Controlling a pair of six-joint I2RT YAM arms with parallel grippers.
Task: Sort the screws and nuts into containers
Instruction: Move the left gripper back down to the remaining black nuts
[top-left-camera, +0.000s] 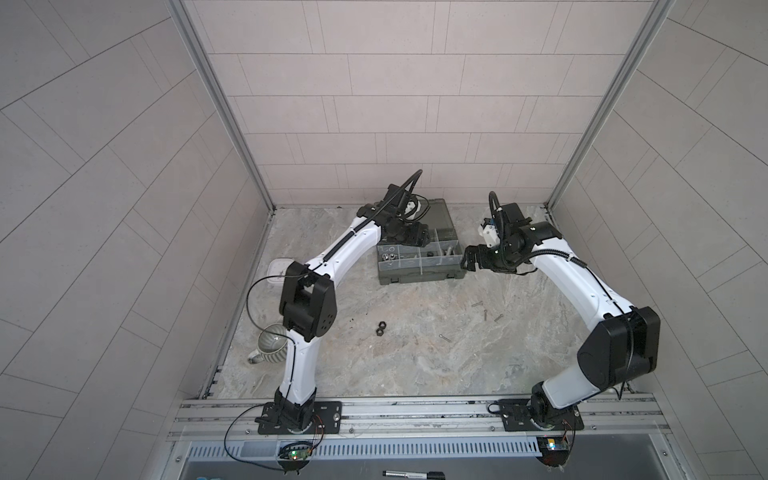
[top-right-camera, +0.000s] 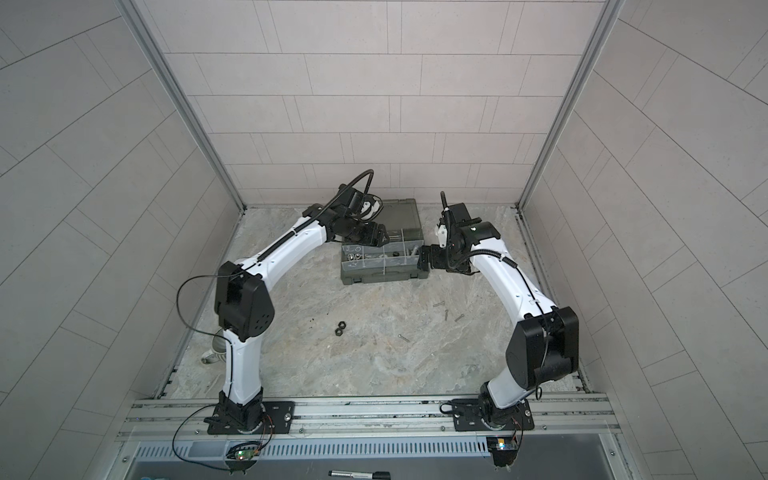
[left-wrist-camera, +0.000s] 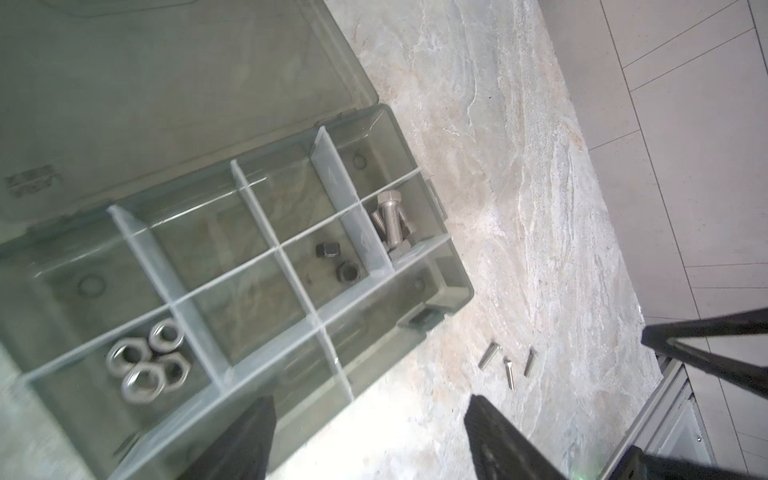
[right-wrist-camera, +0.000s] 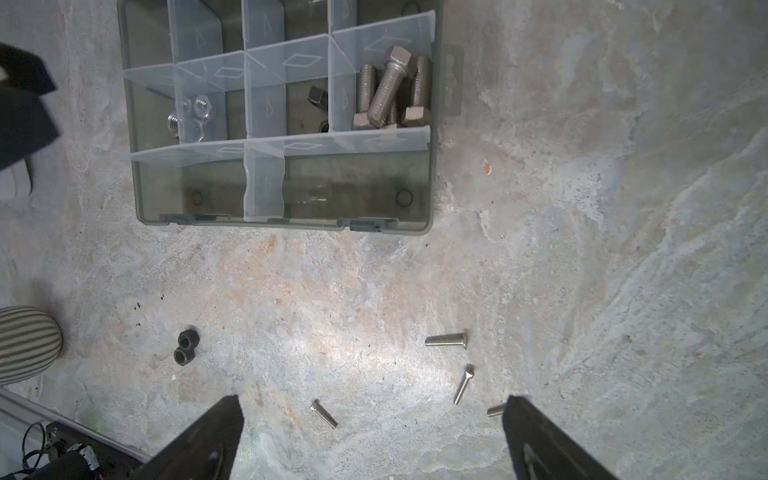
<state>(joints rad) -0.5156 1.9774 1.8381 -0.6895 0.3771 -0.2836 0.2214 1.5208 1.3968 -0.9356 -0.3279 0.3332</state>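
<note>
The grey-green organizer case (top-left-camera: 419, 274) (top-right-camera: 382, 276) lies open, and its containers hold thick screws (left-wrist-camera: 390, 224) (right-wrist-camera: 386, 91), black nuts (left-wrist-camera: 336, 262) and silver nuts (left-wrist-camera: 145, 361) (right-wrist-camera: 191, 114). Several thin screws (top-left-camera: 485, 314) (right-wrist-camera: 444, 340) lie loose on the table in front of the case. Two black nuts (top-left-camera: 380, 328) (top-right-camera: 340, 330) (right-wrist-camera: 185, 347) sit there too, further left. My left gripper (top-left-camera: 415, 237) (left-wrist-camera: 370, 415) hovers over the case, open and empty. My right gripper (top-left-camera: 467, 262) (right-wrist-camera: 370, 419) hangs open by the case's right end, above the thin screws.
The case's lid (top-left-camera: 440, 216) (left-wrist-camera: 166, 83) is folded back toward the rear wall. A ribbed grey mug (top-left-camera: 272, 343) (right-wrist-camera: 25, 345) and a white clock (top-left-camera: 279, 270) stand at the left edge. A black marker (top-left-camera: 411, 473) lies in front of the rail.
</note>
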